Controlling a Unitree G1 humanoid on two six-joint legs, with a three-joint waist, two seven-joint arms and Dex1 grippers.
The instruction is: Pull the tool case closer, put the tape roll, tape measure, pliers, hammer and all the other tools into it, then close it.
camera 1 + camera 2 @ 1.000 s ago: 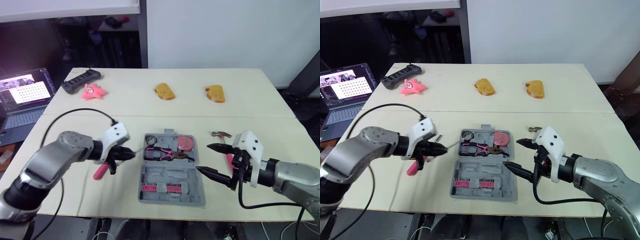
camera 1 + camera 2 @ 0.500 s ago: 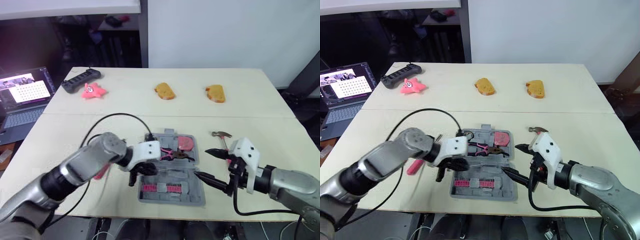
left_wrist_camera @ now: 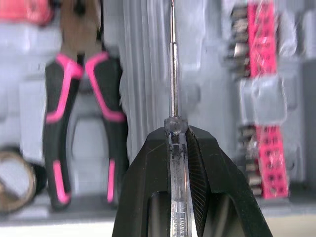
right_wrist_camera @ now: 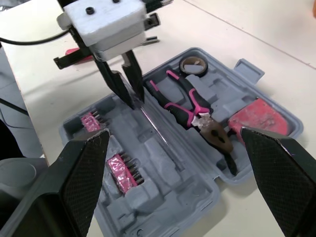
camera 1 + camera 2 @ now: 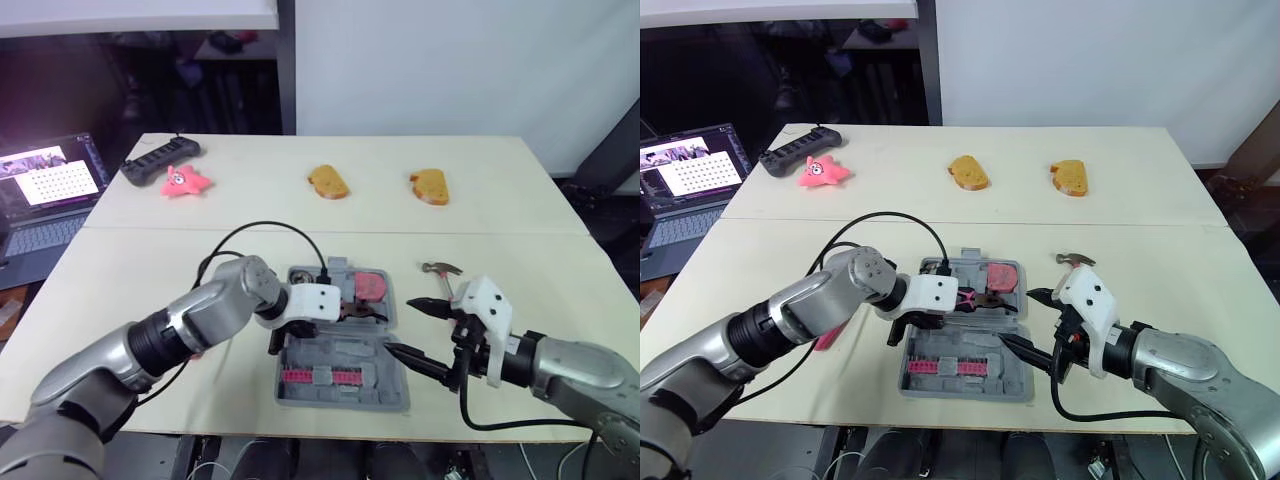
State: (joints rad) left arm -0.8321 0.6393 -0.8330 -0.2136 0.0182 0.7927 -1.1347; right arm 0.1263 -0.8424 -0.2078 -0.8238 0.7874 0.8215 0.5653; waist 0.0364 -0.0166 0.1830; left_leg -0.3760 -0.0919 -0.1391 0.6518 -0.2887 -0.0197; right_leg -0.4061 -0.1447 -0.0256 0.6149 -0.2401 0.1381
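Gripping a screwdriver (image 3: 173,74) in the left pincer (image 3: 176,131), closed firmly on the clear handle just behind the thin metal shaft, with that shaft pointing straight out ahead of the tips. Hovering directly above the open tool case (image 4: 163,173), most likely to line the shaft up with the long ribbed groove underneath before lowering it in. Already lying in the case, to one side of this pincer: the pliers (image 4: 197,114), the tape roll (image 4: 183,63) and the red tape measure (image 4: 256,123), each in a moulded bed of matching shape. Holding the right pincer (image 5: 402,327) spread wide and empty just beside the right edge of the case, perhaps to steady it. Left out on the desk (image 5: 250,200), a little beyond the right pincer: the hammer (image 5: 441,270), so too early for closing the case.
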